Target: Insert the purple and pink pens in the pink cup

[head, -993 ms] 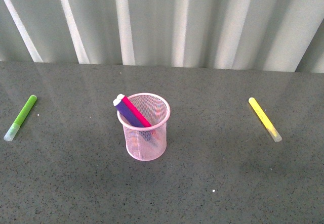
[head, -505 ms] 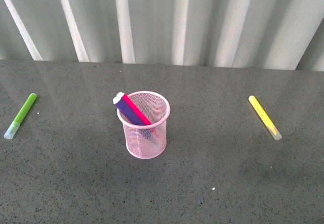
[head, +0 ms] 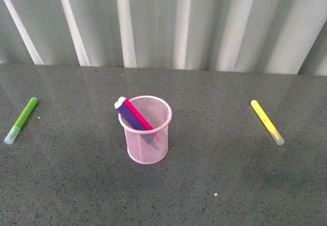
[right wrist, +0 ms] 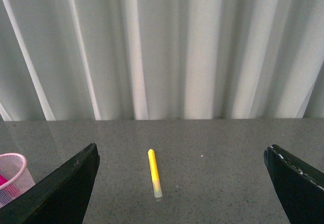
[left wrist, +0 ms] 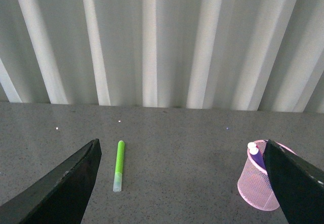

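Standing upright at the lower centre of the front view, the pink cup (head: 148, 136) is seen holding 2 pens: the purple pen (head: 129, 116) and the pink pen (head: 139, 115) lean together toward its upper-left rim, butt ends poking out. A green marker (head: 21, 119) lies at far left, a yellow marker (head: 266, 121) at far right. The left gripper (left wrist: 182, 183) and right gripper (right wrist: 182, 183) are shown spread wide, empty.
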You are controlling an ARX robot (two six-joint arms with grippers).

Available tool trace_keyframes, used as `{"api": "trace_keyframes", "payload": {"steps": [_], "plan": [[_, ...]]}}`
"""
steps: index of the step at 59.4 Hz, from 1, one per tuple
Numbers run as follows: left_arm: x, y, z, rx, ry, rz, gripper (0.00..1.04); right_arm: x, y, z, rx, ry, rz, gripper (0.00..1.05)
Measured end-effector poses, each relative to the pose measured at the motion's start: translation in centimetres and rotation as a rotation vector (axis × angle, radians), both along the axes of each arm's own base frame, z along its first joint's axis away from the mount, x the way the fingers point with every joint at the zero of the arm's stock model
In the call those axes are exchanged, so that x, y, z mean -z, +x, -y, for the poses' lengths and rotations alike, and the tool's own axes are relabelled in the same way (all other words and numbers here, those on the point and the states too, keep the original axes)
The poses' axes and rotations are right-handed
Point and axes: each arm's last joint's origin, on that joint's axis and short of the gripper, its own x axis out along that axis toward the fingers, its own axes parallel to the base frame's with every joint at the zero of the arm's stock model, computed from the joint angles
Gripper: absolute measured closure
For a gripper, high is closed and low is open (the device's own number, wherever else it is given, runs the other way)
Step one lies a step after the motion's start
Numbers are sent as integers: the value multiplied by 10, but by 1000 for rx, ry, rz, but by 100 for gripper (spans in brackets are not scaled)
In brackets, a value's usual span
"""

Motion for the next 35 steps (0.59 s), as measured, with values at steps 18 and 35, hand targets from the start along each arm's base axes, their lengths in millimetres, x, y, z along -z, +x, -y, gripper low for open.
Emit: {"api": "trace_keyframes", "payload": {"steps": [18,35], "plan": [[0,0,0,0,0,0,7,0,0,0,0,0,0,7],[0,0,0,0,0,0,7,0,0,0,0,0,0,7]]}}
